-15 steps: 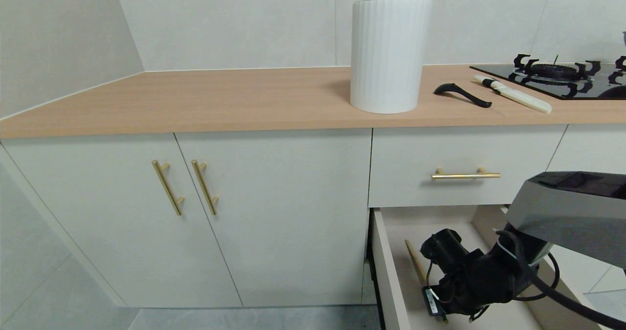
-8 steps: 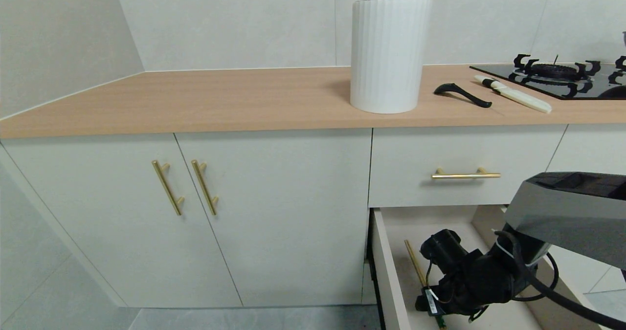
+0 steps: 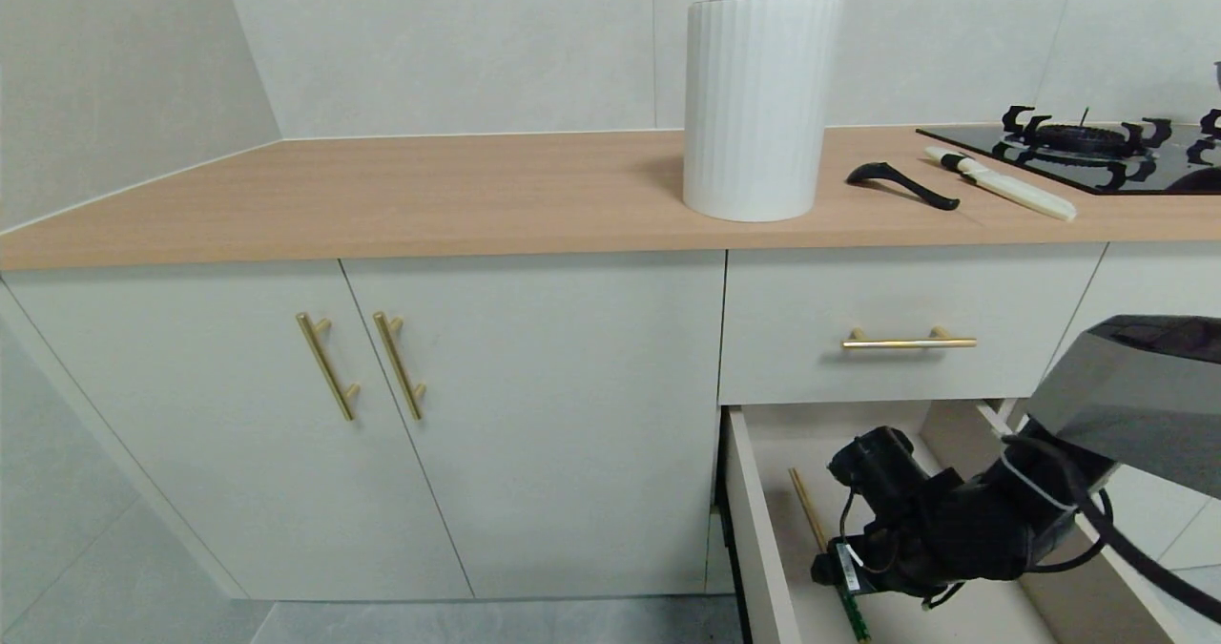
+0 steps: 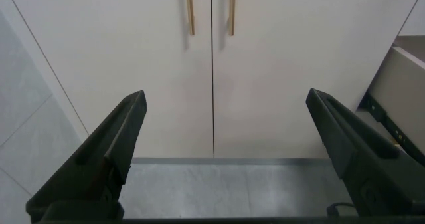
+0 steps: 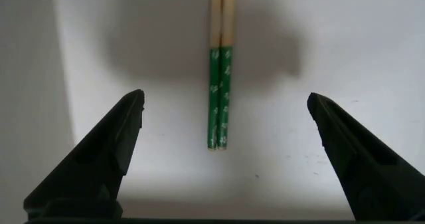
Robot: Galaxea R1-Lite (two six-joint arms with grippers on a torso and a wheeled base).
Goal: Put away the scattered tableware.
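A pair of wooden chopsticks (image 3: 808, 509) with green ends (image 5: 221, 94) lies flat on the floor of the open lower drawer (image 3: 755, 515). My right gripper (image 3: 845, 568) hangs inside the drawer just above the green ends, open, its fingers (image 5: 109, 151) on either side of the chopsticks and apart from them. On the counter lie a black spoon (image 3: 901, 184) and a white knife (image 3: 1002, 185). My left gripper (image 4: 224, 96) is open and holds nothing, low in front of the cabinet doors (image 4: 212, 64).
A tall white ribbed container (image 3: 758, 110) stands on the wooden counter (image 3: 429, 196), left of the spoon. A black gas hob (image 3: 1087, 153) is at the far right. Above the open drawer is a closed drawer with a gold handle (image 3: 908, 342).
My right arm has shifted a little up and to the right over the drawer. The green ends of the chopsticks now show below the gripper.
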